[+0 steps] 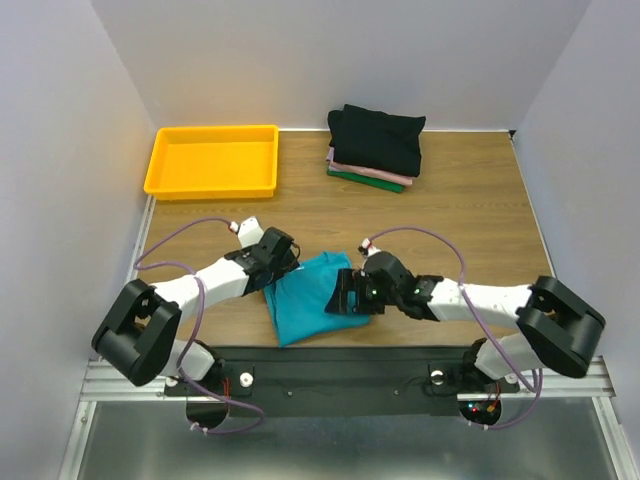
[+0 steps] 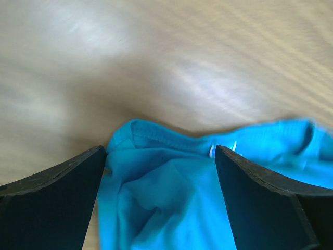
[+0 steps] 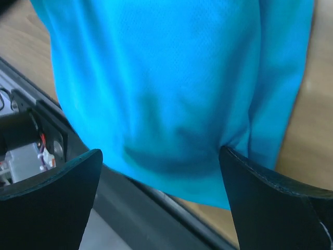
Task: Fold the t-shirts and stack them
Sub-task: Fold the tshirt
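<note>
1. Teal t-shirt cloth lies between the spread jaws of both claws. The left claw is open, its dark jaws standing wide on either side of a stitched edge, perhaps the collar or a hem, with nothing pinched.
2. The right claw is likewise open, jaws wide apart over a smooth stretch of the shirt's body, and we see no cloth clamped.
3. Both claws sit low at opposite sides of the garment, the left one at its far-left corner and the right one at its right edge. We judge this suits taking two edges at once for a fold.
4. The shirt lies partly bunched at the near middle of the surface, its near hem reaching the dark rail at the near edge.
5. Well apart, at the far side, a folded stack waits: black t-shirt on top, pale pink t-shirt beneath, dark green t-shirt lowest. We take that as where the teal one belongs once folded.
6. At the far left stands the yellow tray, which we judge has no part in this step.
</note>
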Controlling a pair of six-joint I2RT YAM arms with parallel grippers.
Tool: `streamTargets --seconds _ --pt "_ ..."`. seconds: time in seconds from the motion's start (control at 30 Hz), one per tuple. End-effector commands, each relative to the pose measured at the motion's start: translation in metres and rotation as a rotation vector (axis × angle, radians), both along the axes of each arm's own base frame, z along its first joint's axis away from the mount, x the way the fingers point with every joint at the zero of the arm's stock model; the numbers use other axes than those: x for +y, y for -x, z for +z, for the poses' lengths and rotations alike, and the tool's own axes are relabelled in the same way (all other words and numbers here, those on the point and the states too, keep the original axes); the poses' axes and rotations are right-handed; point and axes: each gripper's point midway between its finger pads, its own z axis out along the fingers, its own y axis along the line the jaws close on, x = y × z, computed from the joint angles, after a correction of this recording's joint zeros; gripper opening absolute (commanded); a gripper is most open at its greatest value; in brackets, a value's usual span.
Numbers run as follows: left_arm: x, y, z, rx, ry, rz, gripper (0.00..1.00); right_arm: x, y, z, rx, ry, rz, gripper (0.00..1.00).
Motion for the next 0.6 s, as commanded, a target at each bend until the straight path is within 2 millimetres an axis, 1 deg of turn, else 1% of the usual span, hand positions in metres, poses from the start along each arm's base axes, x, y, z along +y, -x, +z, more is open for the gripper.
streamTargets --seconds 0.0,0.03,0.07,0.1,0.13,0.17,0.2,0.23,0.27,0.33,0.37,0.4,0.43,0.47,0.5,0.53,0.57 --pt "-0.018 -0.036 0.04 -0.125 -0.001 -0.074 0.98 -0.015 0.001 0.012 -0.027 -0.014 -0.141 1.0" --pt "-0.017 -0.038 0.047 -0.145 -0.008 -0.071 0.98 -0.015 -0.01 0.032 -0.102 -0.027 -0.154 1.0" --pt "-0.016 -0.04 0.053 -0.158 -0.008 -0.062 0.98 -0.018 -0.013 0.037 -0.122 -0.01 -0.156 1.0" --pt "-0.009 -0.039 0.055 -0.16 -0.031 -0.041 0.98 -0.023 -0.019 0.041 -0.169 0.022 -0.158 1.0" --pt "-0.006 -0.038 0.058 -0.165 -0.033 -0.029 0.98 -0.023 -0.022 0.048 -0.195 0.025 -0.159 1.0" --pt "-0.003 -0.036 0.065 -0.18 -0.019 -0.005 0.98 -0.024 -0.026 0.051 -0.22 0.04 -0.157 1.0" --pt "0.004 -0.03 0.063 -0.166 -0.038 0.007 0.98 -0.025 -0.033 0.059 -0.258 0.066 -0.155 1.0" --pt "0.009 -0.024 0.067 -0.181 -0.026 0.01 0.98 -0.023 -0.038 0.066 -0.282 0.073 -0.156 1.0" --pt "0.009 -0.022 0.069 -0.198 -0.014 0.005 0.98 -0.025 -0.042 0.066 -0.298 0.093 -0.159 1.0" --pt "0.002 -0.017 0.074 -0.224 0.039 -0.044 0.98 -0.031 -0.053 0.066 -0.335 0.139 -0.189 1.0" --pt "-0.001 -0.016 0.084 -0.258 0.081 -0.06 0.98 -0.033 -0.057 0.065 -0.347 0.159 -0.202 1.0" --pt "-0.01 -0.012 0.081 -0.264 0.117 -0.114 0.98 -0.034 -0.067 0.067 -0.364 0.182 -0.232 1.0" --pt "-0.014 -0.012 0.082 -0.279 0.137 -0.133 0.98 -0.034 -0.072 0.065 -0.37 0.2 -0.239 0.99" --pt "-0.017 -0.01 0.082 -0.286 0.152 -0.152 0.97 -0.038 -0.081 0.065 -0.372 0.212 -0.263 0.97" --pt "-0.022 -0.009 0.079 -0.281 0.167 -0.179 0.96 -0.035 -0.09 0.06 -0.359 0.229 -0.278 0.89" --pt "-0.022 -0.008 0.075 -0.267 0.161 -0.181 0.96 -0.034 -0.093 0.055 -0.336 0.228 -0.278 0.83" --pt "-0.021 -0.007 0.065 -0.237 0.143 -0.179 0.94 -0.037 -0.101 0.052 -0.307 0.219 -0.292 0.78"
